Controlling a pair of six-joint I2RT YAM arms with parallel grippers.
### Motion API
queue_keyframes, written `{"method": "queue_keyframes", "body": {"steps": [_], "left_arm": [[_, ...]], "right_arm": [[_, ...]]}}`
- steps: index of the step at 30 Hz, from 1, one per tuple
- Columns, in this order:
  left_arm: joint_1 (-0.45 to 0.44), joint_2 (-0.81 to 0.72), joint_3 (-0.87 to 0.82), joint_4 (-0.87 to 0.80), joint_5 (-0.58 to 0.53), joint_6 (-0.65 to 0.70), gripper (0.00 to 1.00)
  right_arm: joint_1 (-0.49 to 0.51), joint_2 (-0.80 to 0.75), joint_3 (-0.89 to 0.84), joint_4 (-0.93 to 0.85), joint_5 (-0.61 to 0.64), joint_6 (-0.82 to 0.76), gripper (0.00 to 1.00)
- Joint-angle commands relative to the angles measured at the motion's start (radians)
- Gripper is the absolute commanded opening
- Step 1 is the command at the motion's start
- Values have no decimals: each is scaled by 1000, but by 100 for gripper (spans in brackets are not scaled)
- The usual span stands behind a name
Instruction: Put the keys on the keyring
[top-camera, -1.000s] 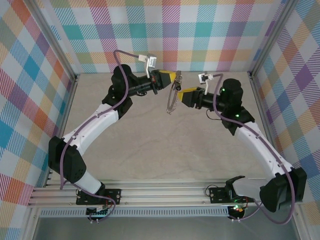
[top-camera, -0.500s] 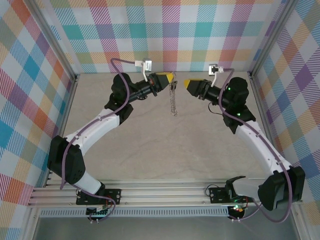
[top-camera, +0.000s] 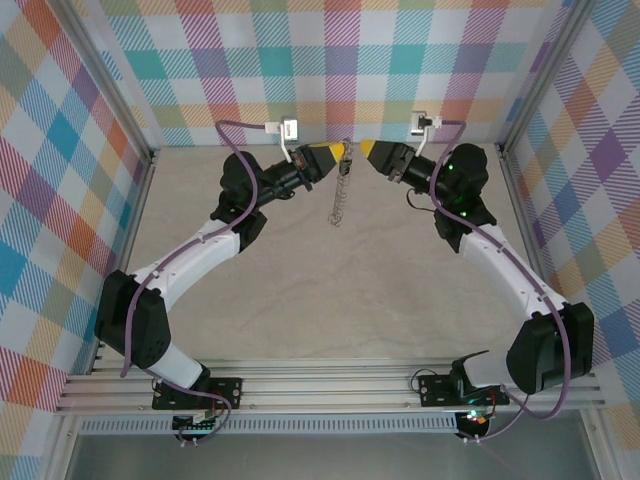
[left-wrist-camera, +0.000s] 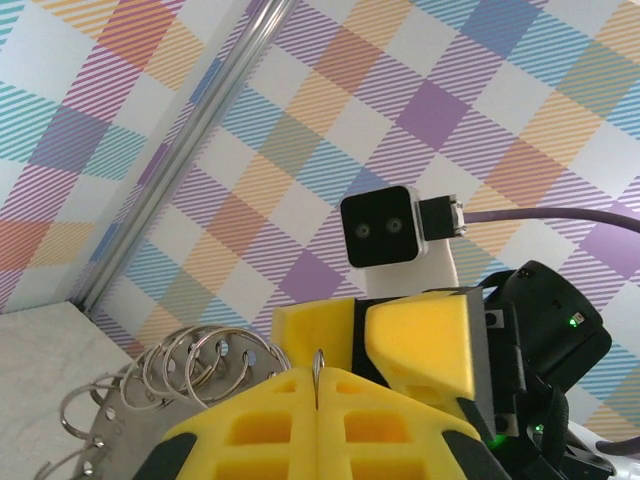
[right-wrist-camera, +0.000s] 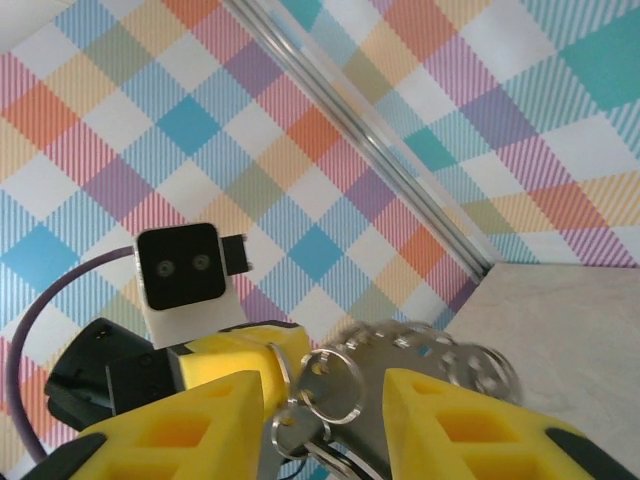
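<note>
keyring hanging between two grippers

the left gripper (top-camera: 344, 152) is pinching its yellow fingers together on the thin wire of the keyring (top-camera: 340, 195). the keyring is dangling edge-on from the fingertips over the far end of the table (top-camera: 330, 300), near the plaid back wall. the right gripper (top-camera: 366, 150) is facing it tip to tip, jaws standing apart. a small silvery loop (right-wrist-camera: 337, 385) and the hoop's jagged bits are sitting in the gap.

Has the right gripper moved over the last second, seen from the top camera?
Yes. The right gripper has moved toward the back wall and now sits close to its foot, beside the keyring that hangs from the left gripper.
</note>
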Motion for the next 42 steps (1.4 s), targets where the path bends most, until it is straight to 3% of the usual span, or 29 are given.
{"method": "queue_keyframes", "body": {"steps": [1,16,42], "left_arm": [[-4,-19,-4,89,2,-17,0],[-3,-20,-10,87,6,-17,0],[-9,-31,-16,92,8,-29,0]], "right_arm": [[17,14,40,59,-24,7,35],[46,10,44,41,-31,-24,23],[70,37,97,-5,-87,-32,28]]}}
